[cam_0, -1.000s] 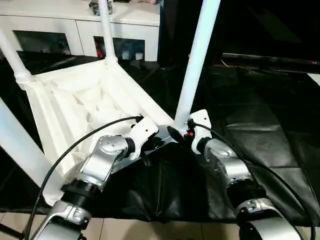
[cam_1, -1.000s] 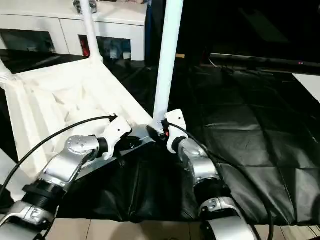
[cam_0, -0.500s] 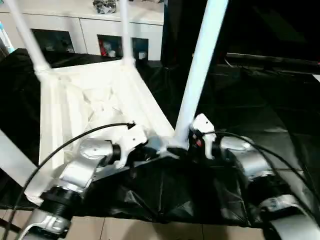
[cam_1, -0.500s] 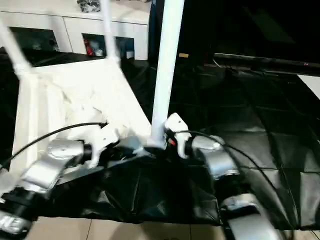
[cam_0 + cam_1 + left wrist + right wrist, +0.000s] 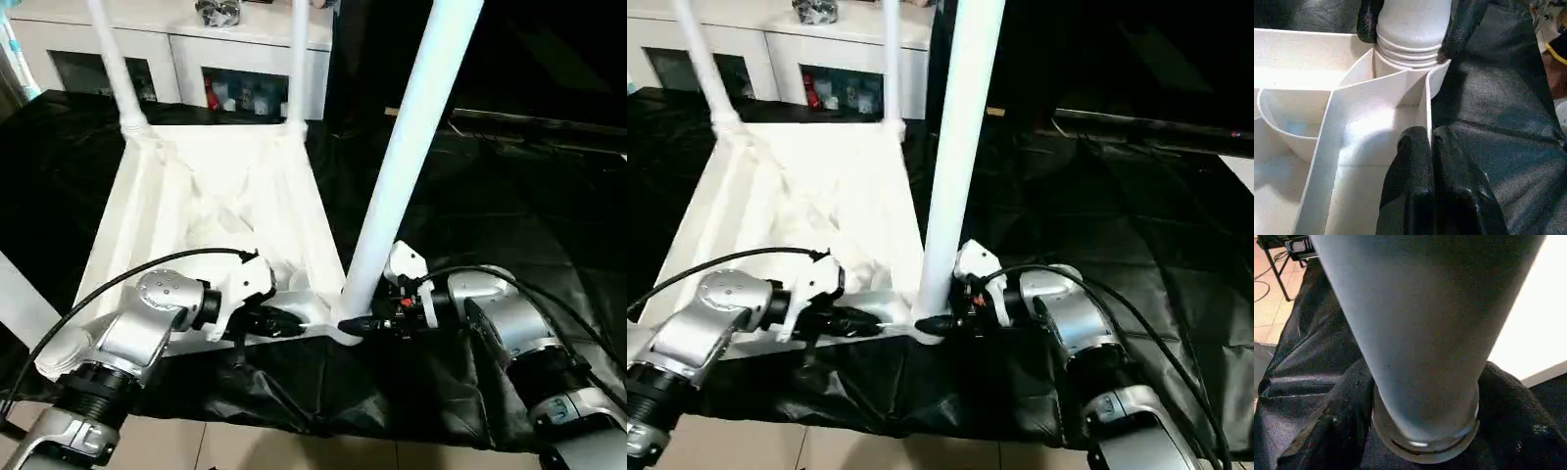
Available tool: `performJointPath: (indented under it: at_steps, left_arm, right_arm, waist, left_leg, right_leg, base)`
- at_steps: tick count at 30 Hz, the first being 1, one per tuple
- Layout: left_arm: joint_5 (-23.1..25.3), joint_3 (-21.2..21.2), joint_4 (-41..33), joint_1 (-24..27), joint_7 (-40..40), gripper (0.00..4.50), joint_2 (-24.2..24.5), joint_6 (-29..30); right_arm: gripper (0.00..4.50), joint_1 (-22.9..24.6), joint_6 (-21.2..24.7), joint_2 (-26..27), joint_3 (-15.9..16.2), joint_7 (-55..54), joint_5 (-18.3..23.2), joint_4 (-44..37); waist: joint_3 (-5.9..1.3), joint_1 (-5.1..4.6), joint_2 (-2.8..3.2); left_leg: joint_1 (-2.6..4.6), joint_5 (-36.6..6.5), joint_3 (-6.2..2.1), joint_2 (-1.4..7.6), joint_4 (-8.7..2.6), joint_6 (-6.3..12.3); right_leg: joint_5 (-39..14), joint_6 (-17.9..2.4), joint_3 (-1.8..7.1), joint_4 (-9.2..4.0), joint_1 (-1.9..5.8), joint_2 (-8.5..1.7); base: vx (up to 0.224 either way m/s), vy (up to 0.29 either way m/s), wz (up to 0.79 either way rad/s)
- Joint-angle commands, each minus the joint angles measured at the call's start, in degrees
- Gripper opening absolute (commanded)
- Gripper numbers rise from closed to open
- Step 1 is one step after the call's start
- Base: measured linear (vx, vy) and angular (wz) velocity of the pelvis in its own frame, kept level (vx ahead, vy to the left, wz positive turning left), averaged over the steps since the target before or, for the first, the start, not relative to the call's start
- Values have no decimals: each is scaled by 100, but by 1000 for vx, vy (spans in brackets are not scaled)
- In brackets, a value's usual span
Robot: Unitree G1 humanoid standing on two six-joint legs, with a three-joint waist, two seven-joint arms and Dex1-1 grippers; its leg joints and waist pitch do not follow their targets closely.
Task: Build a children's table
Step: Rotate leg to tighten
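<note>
White tabletop [image 5: 211, 206] lies underside-up on black cloth [image 5: 529, 215]. Left gripper [image 5: 1427, 147] pinches its rim wall, fingers together. Right gripper [image 5: 364, 323] straddles the near leg [image 5: 407, 162] at its socket, one finger either side.

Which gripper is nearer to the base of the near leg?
Right. The right gripper has its fingers on either side of the near leg at its base, where it enters the tabletop corner. The left gripper is shut on the tabletop's edge beside that corner.
</note>
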Motion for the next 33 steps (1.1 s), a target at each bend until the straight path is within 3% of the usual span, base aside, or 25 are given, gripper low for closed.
performJointPath:
  at_steps: [1,4,9,10,13,17,19,22,24,26,28,30,32,33]
  left_arm:
    - [-76,-137,-15,-102,162,0,-261,-89]
    - [35,-5,83,-172,684,0,-450,-100]
    - [295,190,251,-364,1793,0,-910,28]
    - [379,211,279,-419,2126,0,-1074,133]
    - [478,215,285,-471,2499,0,-1281,252]
    - [722,175,399,-571,3175,0,-1695,358]
    - [740,136,406,-564,3182,0,-1765,356]
    - [822,-58,399,-540,3003,0,-1756,243]
    - [835,-143,352,-506,2824,0,-1659,188]
    - [831,-176,308,-474,2687,0,-1571,100]
    - [791,-185,198,-407,2444,0,-1425,56]
    - [699,-212,92,-331,2082,0,-1252,-50]
    - [611,-294,-29,-217,1564,0,-946,-251]
    - [591,-294,-54,-191,1483,0,-886,-264]
  right_arm:
    - [275,128,53,136,165,76,58,-197]
    - [272,176,51,368,55,-528,-42,-95]
    - [272,8,20,1057,-358,-2429,-242,570]
    - [271,-71,-13,1291,-496,-3064,-285,809]
    - [270,-168,31,1576,-645,-3662,-272,1012]
    - [270,-331,15,2182,-854,-4536,-244,1227]
    - [270,-334,-71,2282,-825,-4501,-252,1191]
    - [340,-341,-225,2340,-807,-4249,-169,1106]
    - [342,-381,-252,2215,-804,-4092,-122,1094]
    - [383,-405,-288,2069,-737,-3967,-192,1084]
    - [387,-404,-320,1850,-669,-3722,-277,1041]
    - [391,-404,-286,1627,-640,-3348,-272,988]
    - [391,-412,-281,1275,-548,-2828,-332,1013]
    - [391,-409,-288,1202,-521,-2716,-349,1023]
  waist:
    - [-364,-7,11]
    - [-338,-2,-3]
    - [-309,-119,-59]
    - [-299,-161,-57]
    - [-310,-210,-39]
    - [-335,-224,35]
    - [-346,-204,17]
    - [-372,-177,45]
    - [-381,-166,42]
    - [-389,-149,37]
    - [-383,-137,47]
    - [-390,-140,21]
    - [-381,-120,16]
    - [-388,-118,30]
  left_leg:
    - [-18,-1349,120,-59,-381,216]
    - [5,-1450,124,-57,-391,203]
    - [8,-1812,70,-132,-362,2]
    - [17,-1861,66,-128,-359,-15]
    - [25,-1996,43,-152,-338,24]
    - [20,-1977,27,-119,-397,44]
    - [27,-1946,49,-110,-402,92]
    - [10,-1727,74,-104,-412,167]
    - [-8,-1592,89,-103,-413,210]
    - [-16,-1453,98,-100,-410,240]
    - [-8,-1416,107,-96,-406,250]
    - [-39,-1376,108,-101,-394,280]
    - [-13,-1383,120,-96,-381,311]
    - [-39,-1340,116,-86,-383,323]
  right_leg:
    - [-2076,-916,241,-392,339,-255]
    - [-2213,-895,239,-418,317,-249]
    - [-3629,-280,139,-584,295,-281]
    - [-3748,-224,127,-609,263,-285]
    - [-3947,-65,44,-687,270,-290]
    - [-3370,-230,58,-639,287,-271]
    - [-3054,-349,102,-601,272,-260]
    - [-2510,-579,160,-521,294,-266]
    - [-2242,-709,178,-483,318,-269]
    - [-2038,-799,188,-457,339,-271]
    - [-1965,-867,191,-448,338,-274]
    - [-1979,-879,196,-430,369,-279]
    - [-1997,-916,204,-436,331,-276]
    - [-1931,-952,212,-401,352,-279]
  base:
    - [0,0,0]
    - [0,0,0]
    - [0,0,0]
    - [0,0,0]
    - [0,0,0]
    - [0,0,0]
    - [0,0,0]
    - [0,0,0]
    - [0,0,0]
    - [0,0,0]
    - [0,0,0]
    - [0,0,0]
    - [0,0,0]
    - [0,0,0]
